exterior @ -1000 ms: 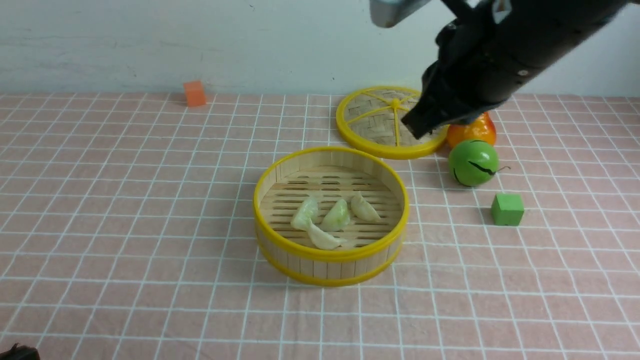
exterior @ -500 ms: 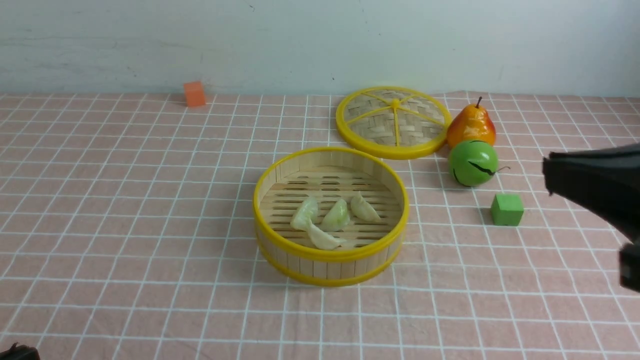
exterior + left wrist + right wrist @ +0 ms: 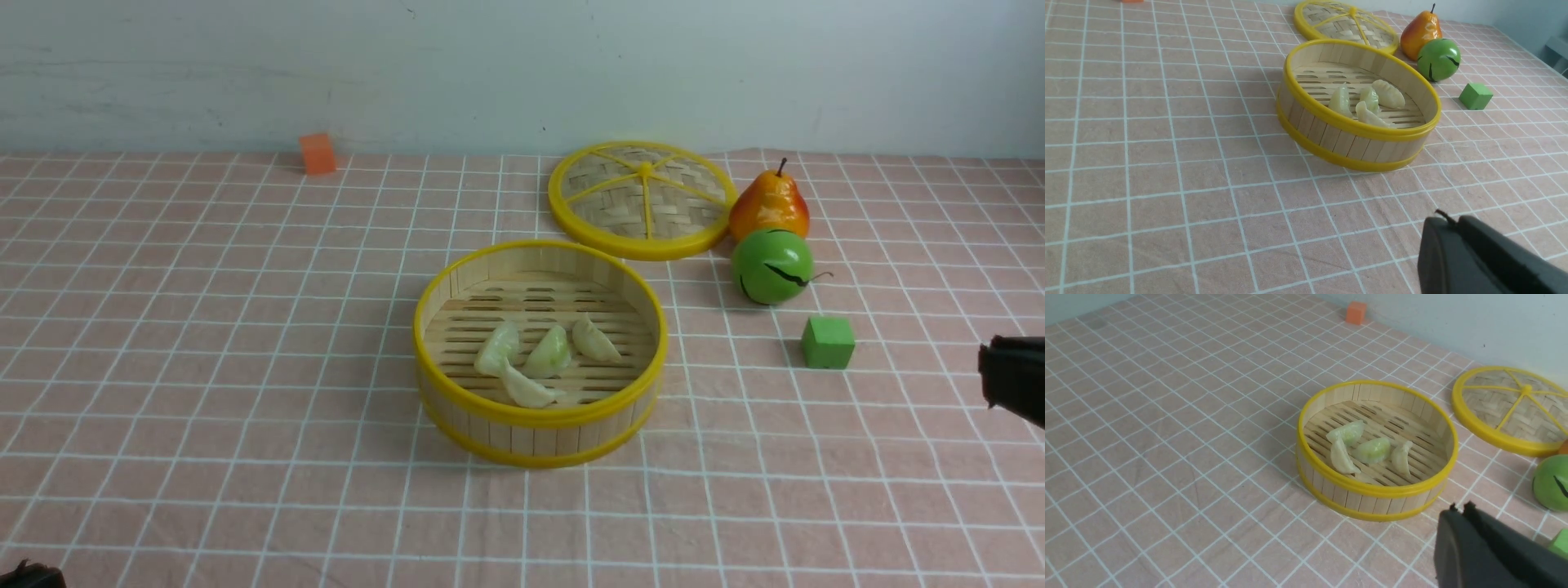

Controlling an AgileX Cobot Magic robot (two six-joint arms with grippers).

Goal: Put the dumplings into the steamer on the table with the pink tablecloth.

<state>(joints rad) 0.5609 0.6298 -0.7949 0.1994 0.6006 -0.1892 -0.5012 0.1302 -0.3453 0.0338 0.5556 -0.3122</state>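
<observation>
The steamer [image 3: 535, 439] stands mid-table on the pink tablecloth [image 3: 204, 367]. Several pale dumplings [image 3: 549, 353] lie together on its slatted floor. My right gripper [image 3: 989, 371] pokes in at the right edge, well clear of the basket, with its jaws shut and empty. In the right wrist view it [image 3: 1459, 507] hovers off the steamer's near wall [image 3: 1367, 500], with the dumplings [image 3: 1367, 451] in sight. My left gripper [image 3: 1447, 218] is shut and empty, well above the cloth, a good way from the steamer [image 3: 1355, 145]. Only a dark corner of it [image 3: 28, 576] shows at the bottom left of the front view.
The flat woven lid [image 3: 641, 196] lies behind the steamer on the right. Beside it stand a pear [image 3: 769, 208] and a green ball [image 3: 771, 265], with a green cube [image 3: 828, 342] nearer me. An orange cube [image 3: 317, 153] sits by the back wall.
My right arm has swung from above the lid down and out to the right edge of the front view. The dumplings and steamer have not moved.
</observation>
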